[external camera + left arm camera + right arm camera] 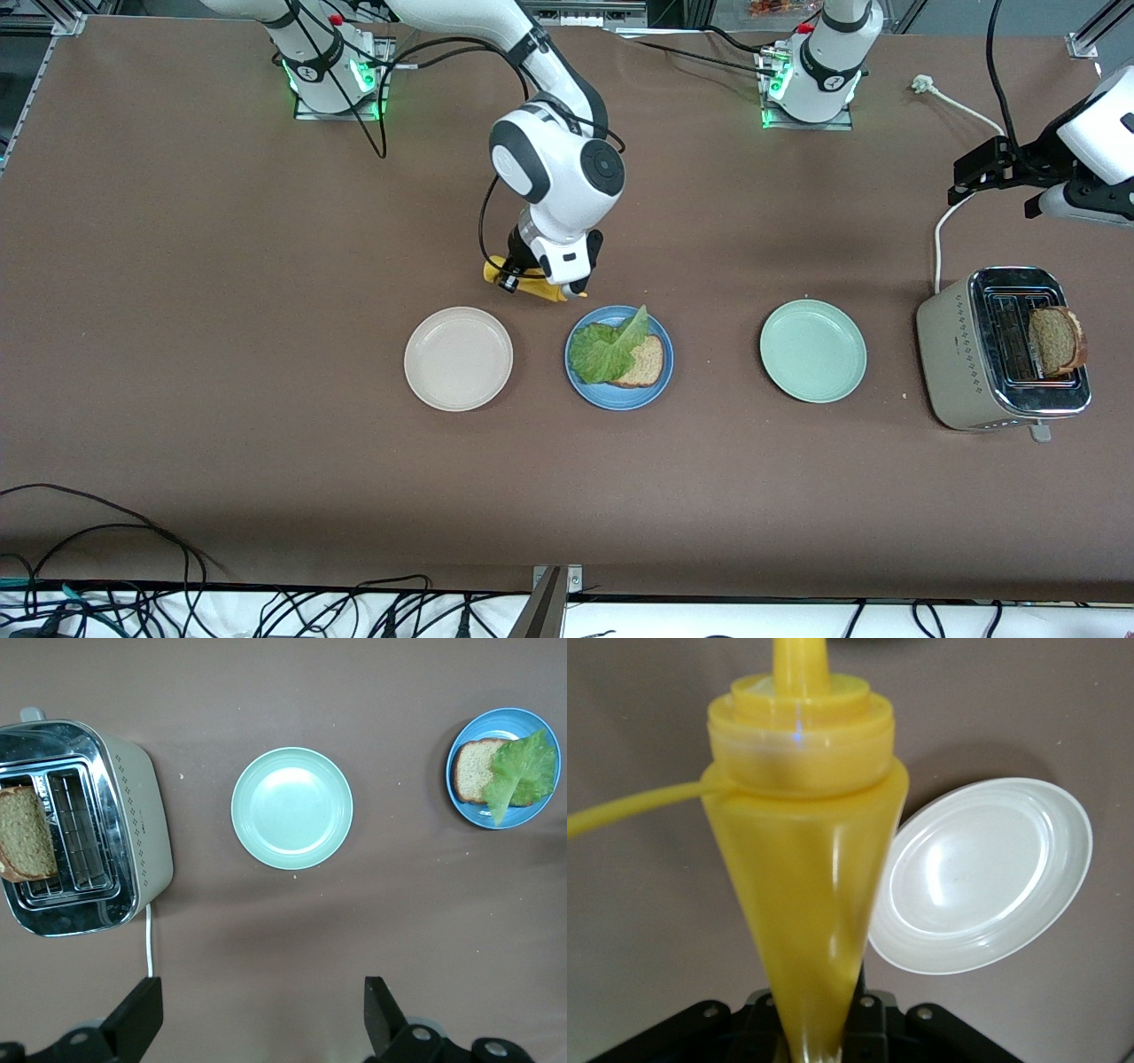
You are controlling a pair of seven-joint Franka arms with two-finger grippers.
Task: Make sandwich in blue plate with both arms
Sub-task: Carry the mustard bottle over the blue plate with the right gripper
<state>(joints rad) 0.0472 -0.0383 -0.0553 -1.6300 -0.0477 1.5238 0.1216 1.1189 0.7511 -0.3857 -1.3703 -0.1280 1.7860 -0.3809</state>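
The blue plate (620, 400) holds one slice of brown bread (648, 363) with a green lettuce leaf (607, 348) lying partly over it. A second slice (1054, 339) stands in a slot of the toaster (952, 354). My right gripper (545, 282) is shut on a yellow squeeze bottle (530, 291), low over the table beside the blue plate's rim. In the right wrist view the bottle (802, 859) fills the middle, its base between the jaws. My left gripper (263, 1010) hangs open with nothing in it, over the table beside the toaster (133, 833).
A beige-white plate (458, 358) sits beside the blue plate toward the right arm's end. A pale mint-green plate (812, 351) lies between the blue plate and the toaster. The toaster's white cord (937, 239) runs toward the arm bases.
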